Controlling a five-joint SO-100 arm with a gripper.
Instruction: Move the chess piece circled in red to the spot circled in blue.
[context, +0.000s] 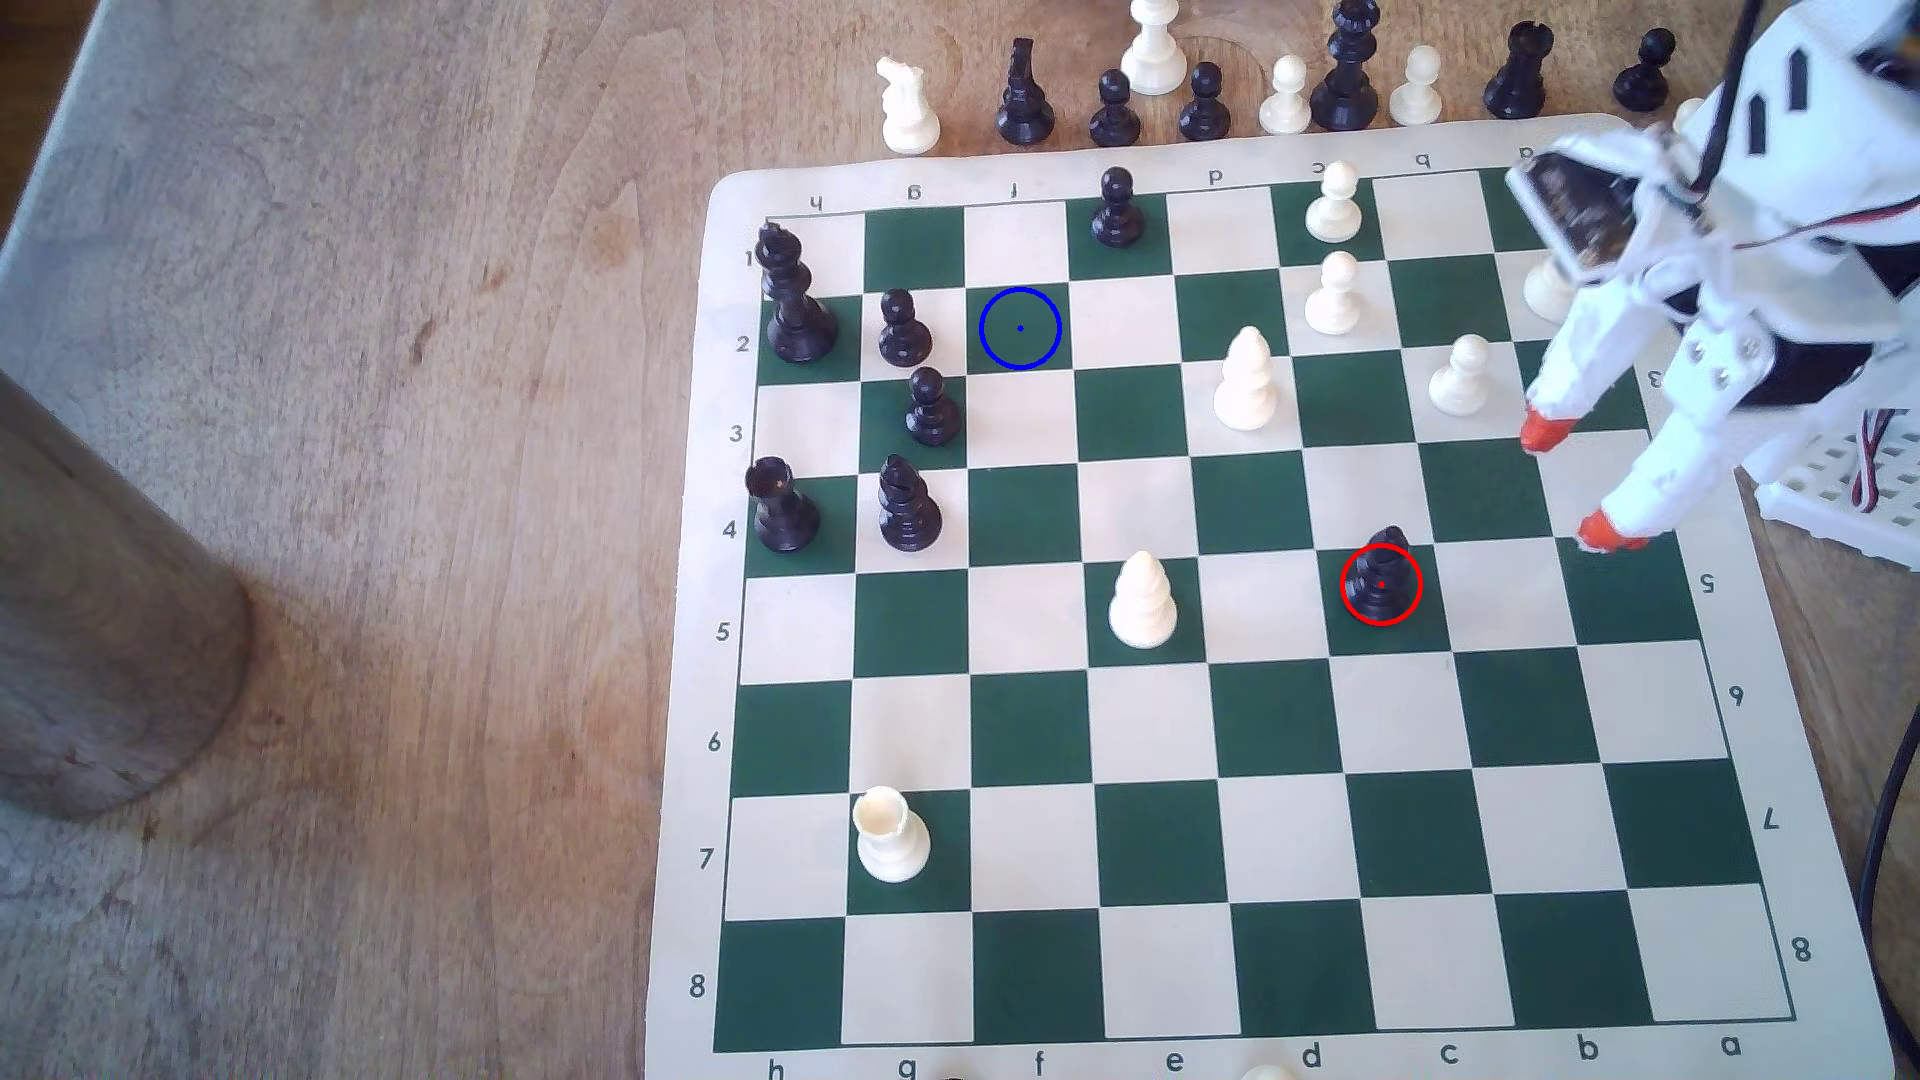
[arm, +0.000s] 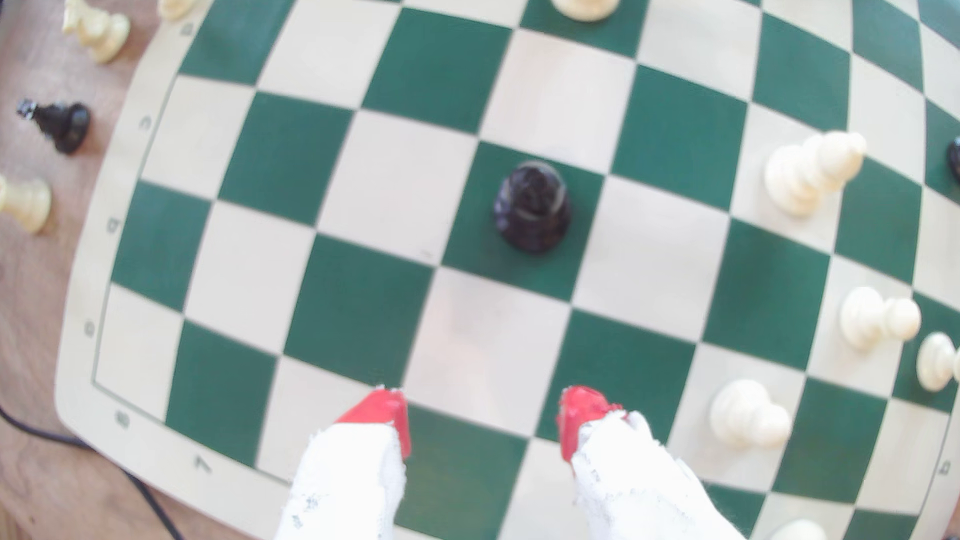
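- The claw (context: 1574, 488) hangs partly open and holds nothing, its red-tipped fingers (arm: 387, 415) over the chessboard (context: 1247, 1049) near the exterior view's right edge, short of the black bishop (context: 1382, 571).
- The bishop stands upright on the red-ringed dark green square, apart from both fingers; in the wrist view it sits ahead of the gap between them.
- Likely risk: if the claw comes down off-centre, one finger could strike the bishop's rounded head and tip it over.
- A white pawn (context: 1460, 374) stands near the claw; a swing on approach could clip it.
- The blue-ringed square (context: 1019, 328) lies well across the board, with black pawns (context: 904, 327) just beside it. A low carry or a sloppy release could knock them.
- White bishops (context: 1245, 379) stand near the straight path; a low carry might catch one.
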